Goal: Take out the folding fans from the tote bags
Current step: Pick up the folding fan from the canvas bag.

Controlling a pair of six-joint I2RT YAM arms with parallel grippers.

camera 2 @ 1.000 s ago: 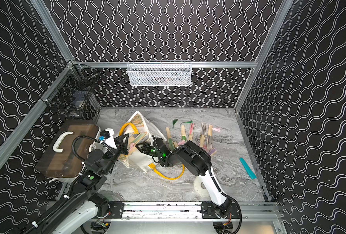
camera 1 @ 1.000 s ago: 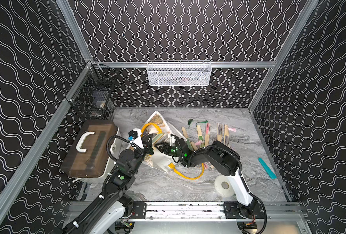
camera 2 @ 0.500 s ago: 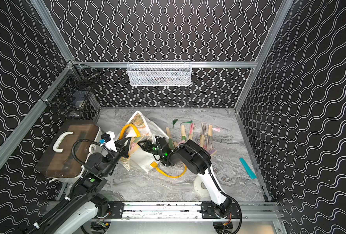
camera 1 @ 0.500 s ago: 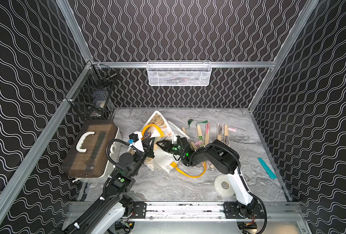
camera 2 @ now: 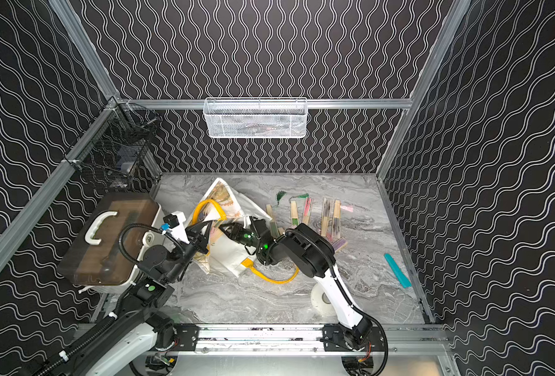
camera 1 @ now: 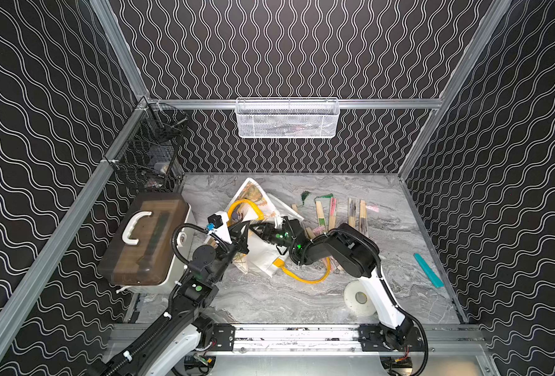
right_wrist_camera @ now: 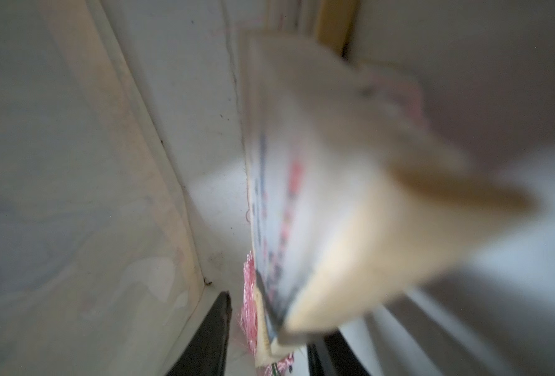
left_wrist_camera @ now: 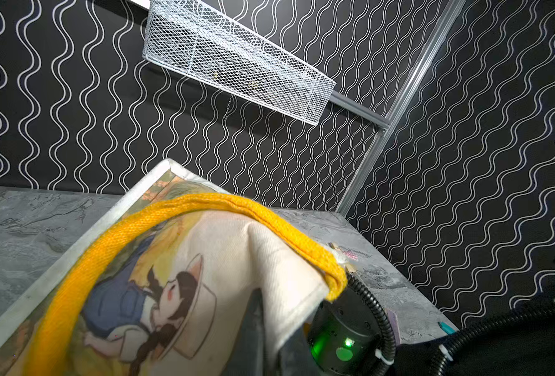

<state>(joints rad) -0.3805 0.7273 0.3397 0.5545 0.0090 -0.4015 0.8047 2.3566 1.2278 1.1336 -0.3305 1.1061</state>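
Note:
A white tote bag (camera 1: 259, 257) (camera 2: 229, 257) lies mid-table, with a printed picture on it. My left gripper (camera 1: 242, 229) (left_wrist_camera: 269, 345) is shut on the bag's rim beside the yellow handle (left_wrist_camera: 188, 205), holding the mouth up. My right gripper (camera 1: 257, 228) (right_wrist_camera: 269, 351) reaches inside the bag. Its black fingers (right_wrist_camera: 211, 332) straddle a tan folding fan (right_wrist_camera: 302, 195) with a pink tassel, with small gaps still showing on both sides. Several folding fans (camera 1: 333, 211) (camera 2: 307, 211) lie on the table to the right.
A brown-lidded box (camera 1: 146, 237) stands at the left, close to my left arm. A white tape roll (camera 1: 360, 298) sits near the front and a teal bar (camera 1: 429, 275) lies at the right. A loose yellow handle (camera 1: 305, 278) loops under my right arm.
My right gripper has hardly moved, but its jaws have narrowed around the fan. The left gripper keeps its hold on the rim, hardly moved.

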